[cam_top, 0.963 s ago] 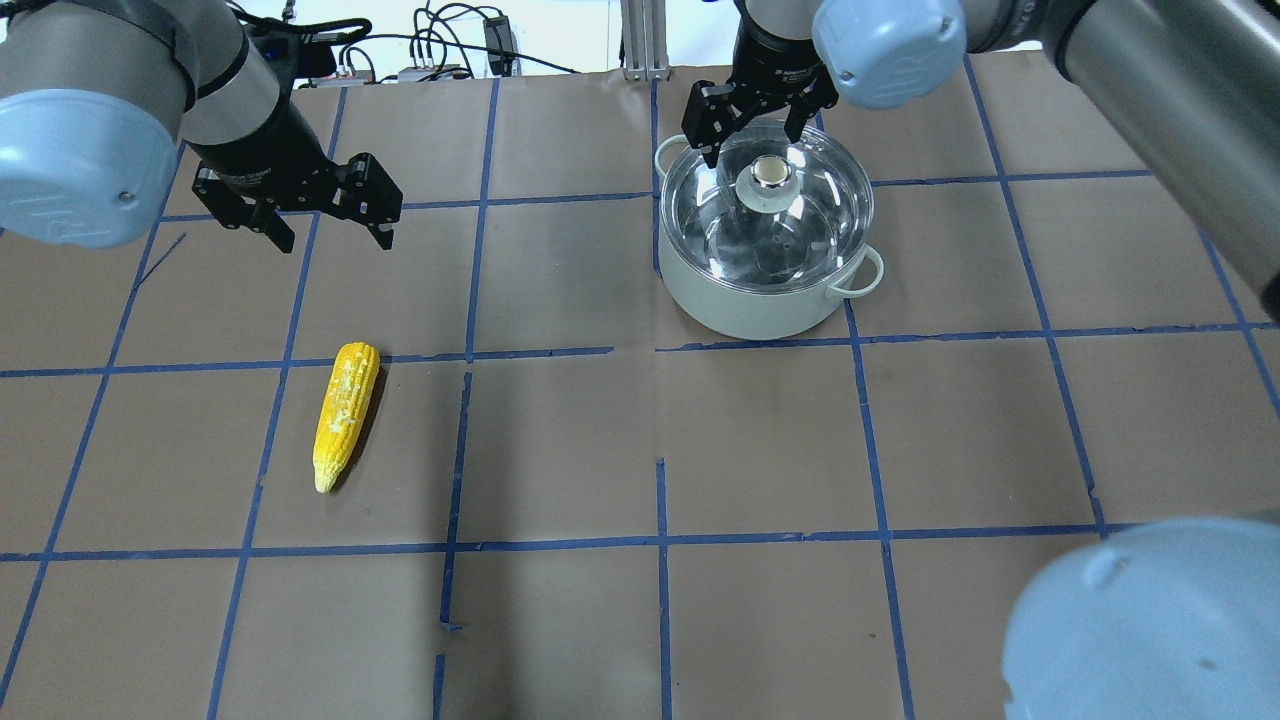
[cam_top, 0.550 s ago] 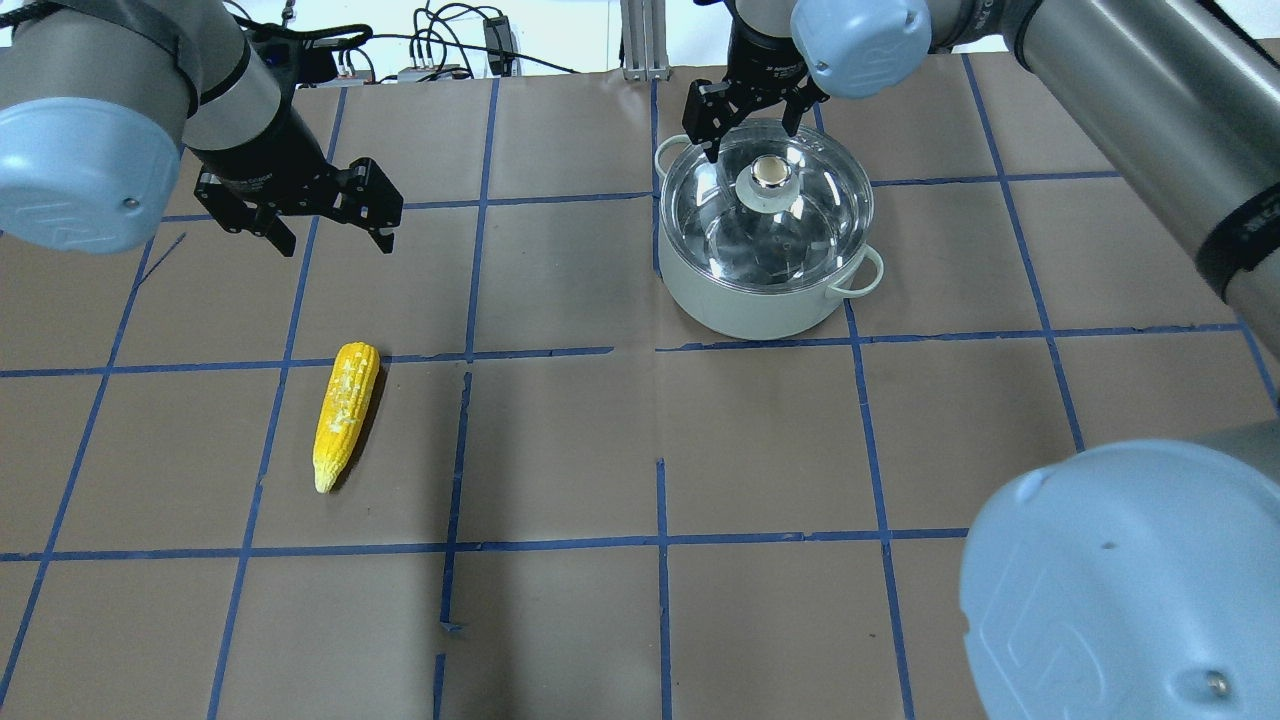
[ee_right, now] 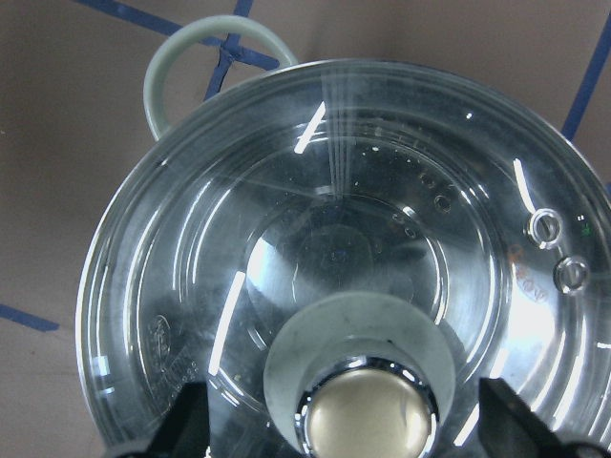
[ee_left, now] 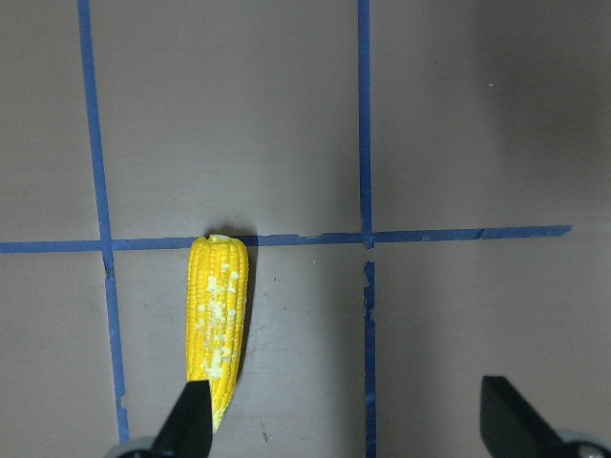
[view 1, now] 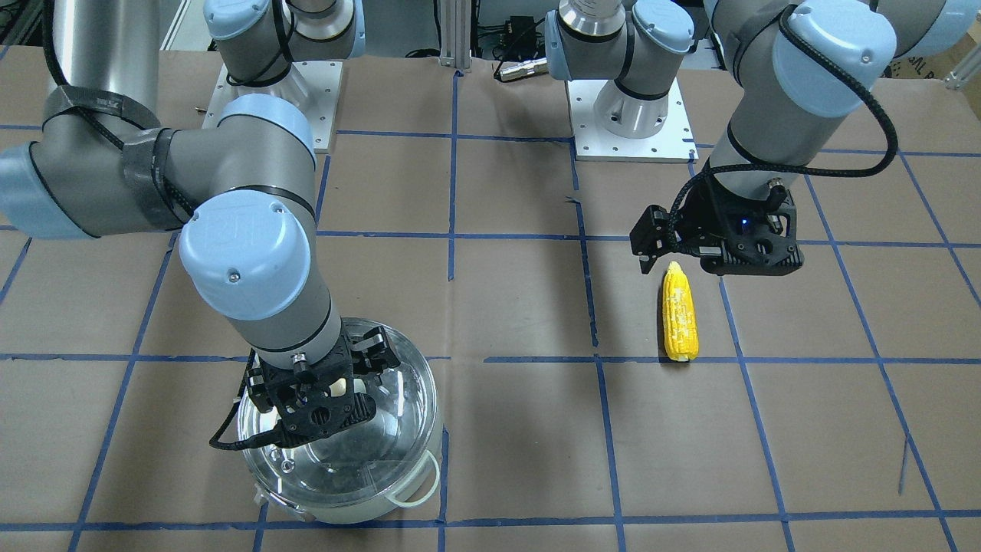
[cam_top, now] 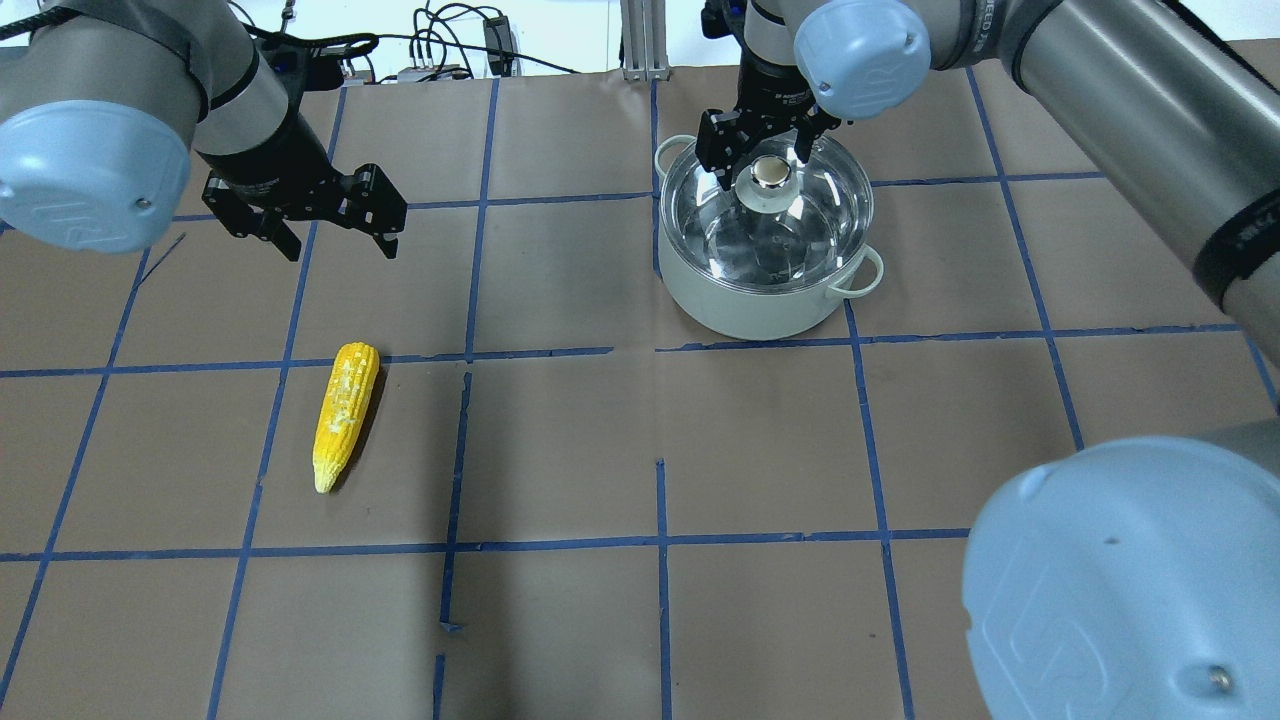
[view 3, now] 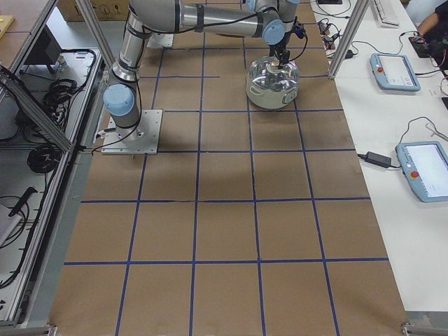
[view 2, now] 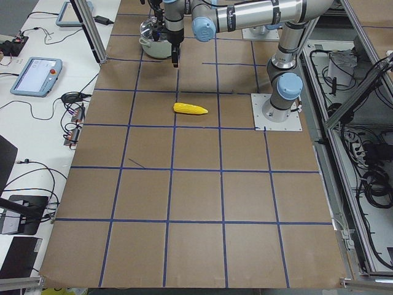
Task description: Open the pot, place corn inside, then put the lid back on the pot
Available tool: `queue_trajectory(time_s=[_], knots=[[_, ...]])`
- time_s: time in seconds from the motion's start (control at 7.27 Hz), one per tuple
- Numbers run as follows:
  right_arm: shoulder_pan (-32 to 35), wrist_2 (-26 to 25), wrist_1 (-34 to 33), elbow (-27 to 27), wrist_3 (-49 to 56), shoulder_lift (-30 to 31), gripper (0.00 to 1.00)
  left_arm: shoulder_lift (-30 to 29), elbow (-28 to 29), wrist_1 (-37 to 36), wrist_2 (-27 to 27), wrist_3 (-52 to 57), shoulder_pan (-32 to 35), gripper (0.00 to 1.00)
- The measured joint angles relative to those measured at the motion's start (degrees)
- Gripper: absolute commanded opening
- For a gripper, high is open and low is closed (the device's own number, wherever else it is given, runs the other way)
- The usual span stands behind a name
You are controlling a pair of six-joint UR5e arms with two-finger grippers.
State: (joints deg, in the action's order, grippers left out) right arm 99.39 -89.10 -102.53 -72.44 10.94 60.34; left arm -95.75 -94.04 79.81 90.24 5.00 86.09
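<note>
Corn (cam_top: pixel 345 413) lies on the table, long axis toward the robot, below the left gripper (cam_top: pixel 335 218), jaws spread, empty. Pot (cam_top: pixel 765 300) sits lidded; right gripper (cam_top: pixel 762 160), jaws apart, straddles the lid (cam_top: pixel 800 215) knob without clamping it.

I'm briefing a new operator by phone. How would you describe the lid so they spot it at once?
Find the pale pot on the brown gridded table, under the right claw. The lid sits on top of it: clear glass with a metal rim, the only see-through thing there.
</note>
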Motion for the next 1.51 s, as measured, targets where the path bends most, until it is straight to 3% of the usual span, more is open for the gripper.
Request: queue_trajectory(time_s=[0.28, 0.55, 1.1, 1.51], knots=[[0.03, -1.3, -0.02, -0.9, -0.2, 0.13, 0.58, -0.14, -0.14, 0.0, -0.07, 0.01, 0.16, 1.0], [0.14, -2.73, 0.73, -0.23, -0.64, 0.22, 0.45, -0.12, -0.01, 0.0, -0.08, -0.03, 0.32, 1.0], [0.49, -2.91, 3.33, 0.77, -0.92, 0.8, 0.35, -0.19, 0.9, 0.05, -0.04, 1.32, -0.18, 1.0], [-0.49, -2.05, 14.07, 6.21, -0.39, 5.54, 0.32, 0.15, -2.6, -0.42, 0.04, 9.92, -3.83, 0.98]])
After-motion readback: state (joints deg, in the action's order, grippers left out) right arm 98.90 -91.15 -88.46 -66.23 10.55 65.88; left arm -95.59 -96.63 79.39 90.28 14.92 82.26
